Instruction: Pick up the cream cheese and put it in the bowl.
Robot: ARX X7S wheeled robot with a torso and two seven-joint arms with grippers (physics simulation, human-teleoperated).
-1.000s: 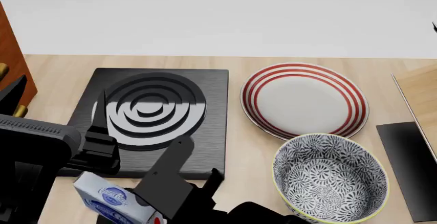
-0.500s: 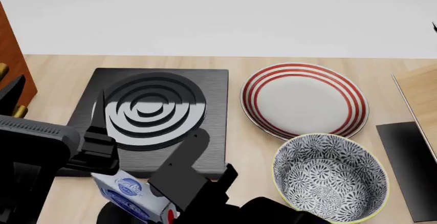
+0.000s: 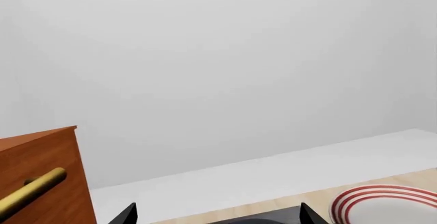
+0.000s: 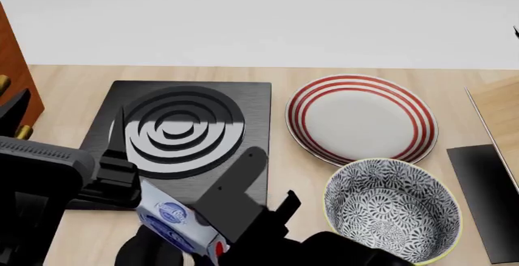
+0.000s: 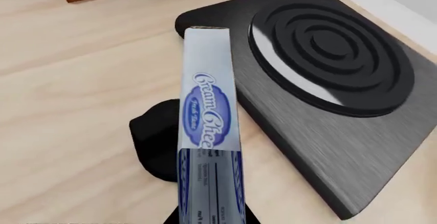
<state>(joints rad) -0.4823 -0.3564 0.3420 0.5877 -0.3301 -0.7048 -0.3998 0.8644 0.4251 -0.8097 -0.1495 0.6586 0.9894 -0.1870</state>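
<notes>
The cream cheese (image 4: 172,222), a pale blue-grey box with a dark blue oval logo and a red end, hangs tilted above the table by the stove's front edge. My right gripper (image 5: 208,219) is shut on the cream cheese (image 5: 208,116), one jaw on each long side. Its shadow lies on the wood below. The bowl (image 4: 393,211), white with a dark leafy pattern and a yellowish rim, stands to the right of the box with nothing in it. My left gripper (image 3: 217,215) is open and holds nothing; it is raised over the stove's left side and faces the back wall.
A black stove plate (image 4: 182,135) with concentric rings lies behind the box. A red-striped white plate (image 4: 361,120) sits behind the bowl. An orange-brown cabinet (image 4: 12,65) stands at the far left. A black pad (image 4: 487,196) and a wooden board (image 4: 499,111) are at the right edge.
My right gripper has carried the cream cheese to the right and a little away from me, towards the stove's front edge. The left arm has stayed put.
</notes>
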